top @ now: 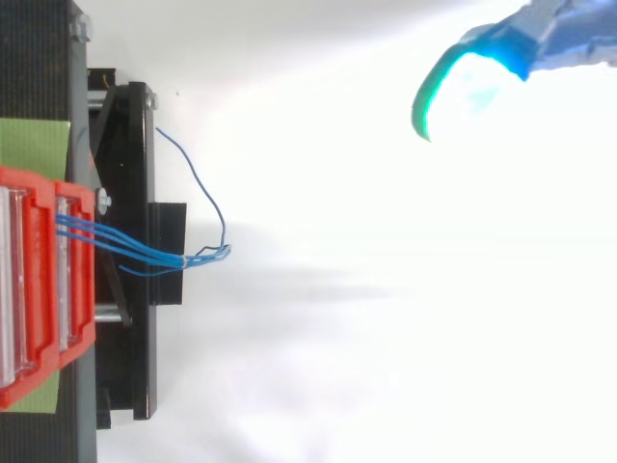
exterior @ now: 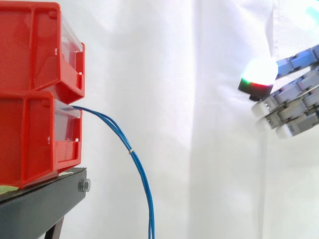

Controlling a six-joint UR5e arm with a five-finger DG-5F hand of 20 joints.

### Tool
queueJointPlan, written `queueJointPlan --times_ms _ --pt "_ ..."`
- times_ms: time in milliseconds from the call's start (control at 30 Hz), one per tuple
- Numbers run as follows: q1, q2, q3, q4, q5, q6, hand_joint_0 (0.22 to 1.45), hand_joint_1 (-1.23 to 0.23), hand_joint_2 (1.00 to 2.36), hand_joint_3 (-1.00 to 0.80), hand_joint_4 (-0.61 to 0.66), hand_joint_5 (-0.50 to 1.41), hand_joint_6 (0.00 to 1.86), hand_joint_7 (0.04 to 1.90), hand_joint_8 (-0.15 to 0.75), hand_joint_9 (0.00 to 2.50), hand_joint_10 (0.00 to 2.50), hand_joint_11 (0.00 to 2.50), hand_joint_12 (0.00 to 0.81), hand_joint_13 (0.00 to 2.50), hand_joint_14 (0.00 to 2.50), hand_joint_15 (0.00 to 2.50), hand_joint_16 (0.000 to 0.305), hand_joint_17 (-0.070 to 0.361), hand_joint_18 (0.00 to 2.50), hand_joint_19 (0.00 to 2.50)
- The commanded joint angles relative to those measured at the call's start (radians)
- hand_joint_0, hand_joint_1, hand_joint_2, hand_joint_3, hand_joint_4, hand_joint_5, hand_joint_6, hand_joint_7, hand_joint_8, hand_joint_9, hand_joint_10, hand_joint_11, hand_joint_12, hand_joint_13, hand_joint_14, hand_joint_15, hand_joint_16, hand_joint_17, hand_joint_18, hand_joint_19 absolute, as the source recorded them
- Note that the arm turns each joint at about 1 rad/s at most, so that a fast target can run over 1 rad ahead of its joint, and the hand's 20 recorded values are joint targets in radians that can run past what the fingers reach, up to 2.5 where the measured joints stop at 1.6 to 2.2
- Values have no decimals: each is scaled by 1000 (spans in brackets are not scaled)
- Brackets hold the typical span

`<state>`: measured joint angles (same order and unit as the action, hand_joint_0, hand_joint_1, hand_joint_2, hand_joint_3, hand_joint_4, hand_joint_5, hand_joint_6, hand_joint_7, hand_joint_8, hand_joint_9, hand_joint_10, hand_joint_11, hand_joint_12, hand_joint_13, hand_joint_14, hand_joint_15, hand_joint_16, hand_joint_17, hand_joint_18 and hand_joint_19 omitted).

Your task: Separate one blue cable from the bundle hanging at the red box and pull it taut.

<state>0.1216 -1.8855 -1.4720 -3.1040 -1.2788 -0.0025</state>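
Though hovering well apart from the blue cable bundle (exterior: 130, 151) (tied, hanging from the lower red bin (exterior: 30, 139)), holds nothing in the loosely spread robot hand (exterior: 291, 94).

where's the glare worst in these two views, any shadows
side view: one pad of the hand blooms white against the curtain, hiding its edge; the blue cables stand out cleanly. top view: the background right of the stand is washed near white, with a faint grey shadow streak beyond the blue cables.
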Motion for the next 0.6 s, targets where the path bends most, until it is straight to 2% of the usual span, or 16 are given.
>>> queueJointPlan --times_ms 0,33,200,300,333,433,500,567 --pt "10 -57 1 82 9 1 494 -679 1000 -500 213 -244 502 795 236 352 3 109 265 211 0 0 29 65 69 66" --pt "12 -73 1 104 12 2 494 -679 1000 -500 218 -242 502 795 236 362 3 114 264 215 0 0 29 64 69 61" --pt "20 -100 1 140 24 2 493 -664 1000 -500 230 -234 502 800 246 411 4 135 259 248 0 0 28 63 70 57" --pt "27 -110 1 156 44 -2 491 -647 1000 -500 234 -232 502 805 247 415 4 141 260 251 0 0 27 62 74 43" --pt "33 -118 1 168 64 -2 492 -645 1000 -500 235 -232 502 804 248 414 4 143 260 251 0 0 27 62 75 54" --pt "39 -142 1 199 79 -4 492 -636 1000 -500 239 -230 502 811 251 422 4 142 260 253 0 0 27 61 79 47" --pt "43 -165 4 220 84 1 492 -634 1000 -500 240 -229 502 811 252 432 4 147 262 264 1 0 27 62 92 43" --pt "44 -172 4 232 84 -4 493 -633 1000 -500 244 -227 502 813 254 437 4 152 262 268 0 0 27 62 94 44"
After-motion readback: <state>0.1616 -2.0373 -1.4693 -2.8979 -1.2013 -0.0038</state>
